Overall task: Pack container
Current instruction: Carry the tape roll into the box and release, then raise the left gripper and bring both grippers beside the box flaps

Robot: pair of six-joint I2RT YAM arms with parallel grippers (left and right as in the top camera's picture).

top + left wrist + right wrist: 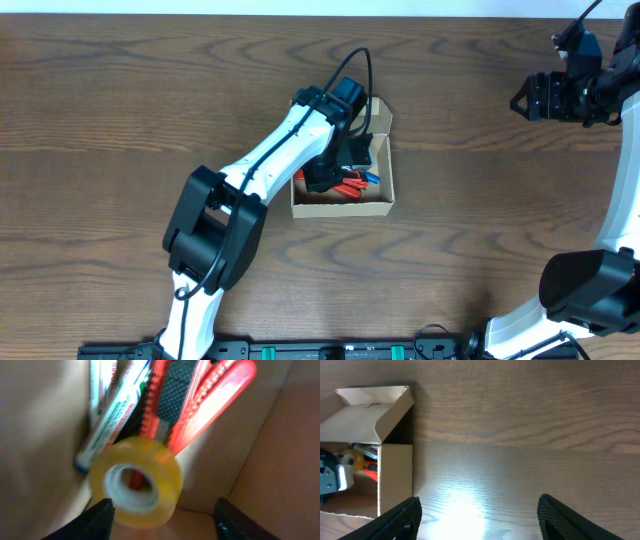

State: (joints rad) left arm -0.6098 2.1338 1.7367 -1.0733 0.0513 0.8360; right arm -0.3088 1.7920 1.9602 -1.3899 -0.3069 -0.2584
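Note:
The container [341, 211] is a tan cardboard box in the middle of the table, its lid flap [379, 114] standing open at the far end. It also shows in the right wrist view [395, 472]. My left gripper [331, 174] is down inside it, open [165, 522]. A yellow tape roll [135, 480] lies on top of red utility knives just ahead of the fingers, close to the left one. The knives [210, 395] stick out behind it, beside a green-and-white marker [117, 410]. My right gripper [520, 100] is open and empty [477, 520] at the far right.
The box stands on a wooden table [480, 250]. My left arm [260, 165] reaches over the table from the front left to the box. My right arm's base [590, 290] stands at the front edge, right of the middle.

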